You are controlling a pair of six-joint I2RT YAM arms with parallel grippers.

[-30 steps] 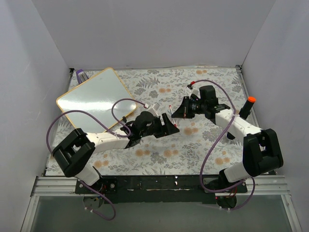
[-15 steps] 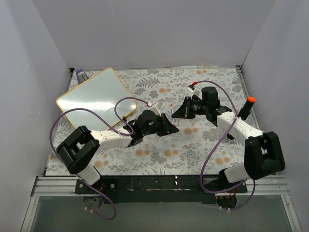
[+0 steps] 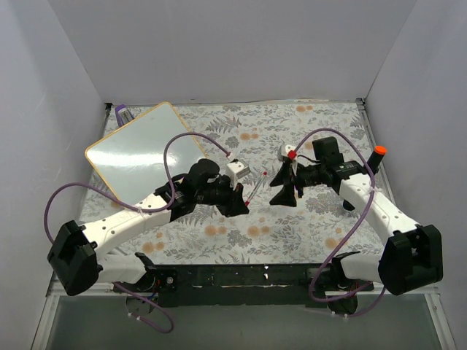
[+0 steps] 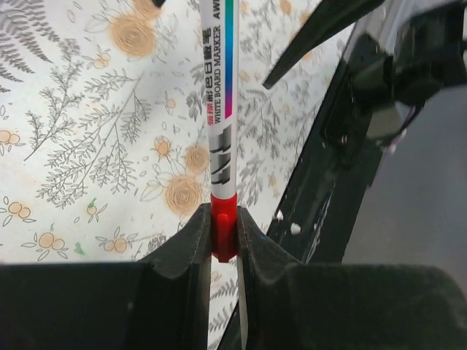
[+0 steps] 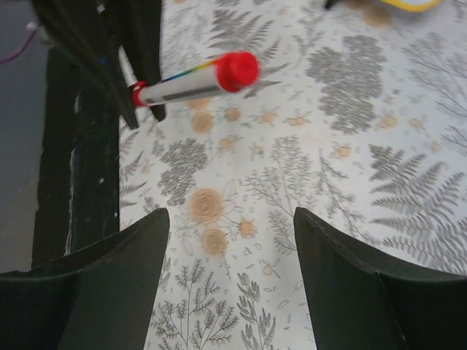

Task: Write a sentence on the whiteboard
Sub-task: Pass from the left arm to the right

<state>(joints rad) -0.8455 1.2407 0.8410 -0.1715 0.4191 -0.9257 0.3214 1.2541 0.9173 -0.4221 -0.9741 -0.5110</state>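
The whiteboard (image 3: 146, 149), white with a thin yellow-orange frame, lies tilted at the back left of the floral table; no sentence shows on its face. My left gripper (image 3: 244, 203) is shut on the red tail end of a whiteboard marker (image 3: 256, 187), which points up and to the right above the cloth. In the left wrist view the marker (image 4: 219, 109) runs straight out from between the jaws of the left gripper (image 4: 224, 235). My right gripper (image 3: 285, 195) stands open just right of the marker's tip. In the right wrist view the right gripper (image 5: 232, 219) holds nothing, with the red-capped marker (image 5: 191, 84) ahead of it.
A small purple block (image 3: 122, 113) sits at the board's far corner. A black cylinder with an orange-red top (image 3: 374, 160) stands near the right wall. White walls close in three sides. A black rail (image 3: 241, 275) runs along the near edge.
The left gripper closed on the marker and pulled back left with it. The right gripper let go, opened wide and drew back toward the near right.
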